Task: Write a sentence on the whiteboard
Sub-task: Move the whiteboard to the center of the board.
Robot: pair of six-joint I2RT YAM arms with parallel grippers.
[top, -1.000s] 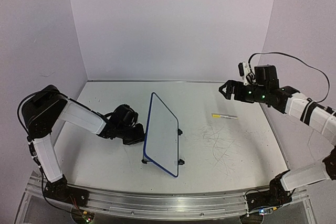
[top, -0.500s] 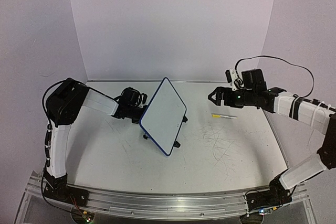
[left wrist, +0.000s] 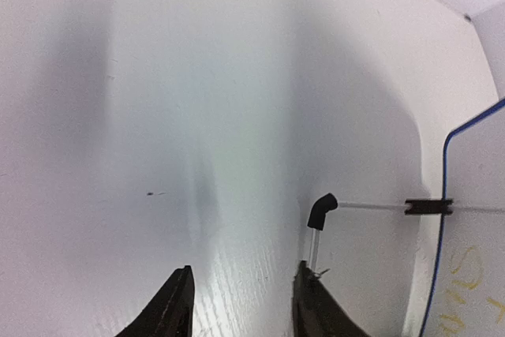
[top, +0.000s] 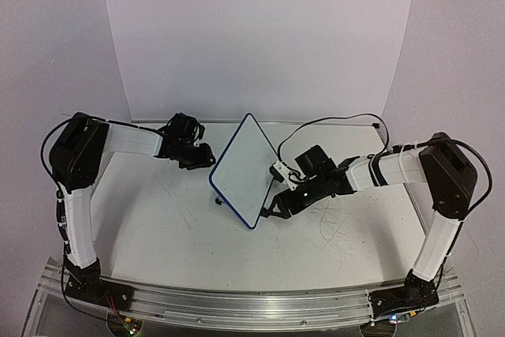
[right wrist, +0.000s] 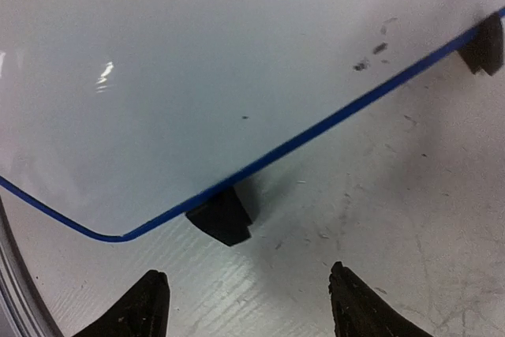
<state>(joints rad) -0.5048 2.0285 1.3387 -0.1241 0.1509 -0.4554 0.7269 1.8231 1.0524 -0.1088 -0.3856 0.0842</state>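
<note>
1. The whiteboard [top: 246,173] stood mid-desk [top: 158,226], between the tools.
2. Left tool [left wrist: 241,305] and right tool [right wrist: 248,305] both gaped, empty.
3. Risk: the right tool, close over the board's lower edge, could knock a foot [right wrist: 223,217] and topple it.

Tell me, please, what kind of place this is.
Probably a robotics lab test cell: a scuffed white table enclosed by plain pale walls, the left arm and right arm bolted to a metal rail at its near edge, and a small whiteboard standing between them.
</note>
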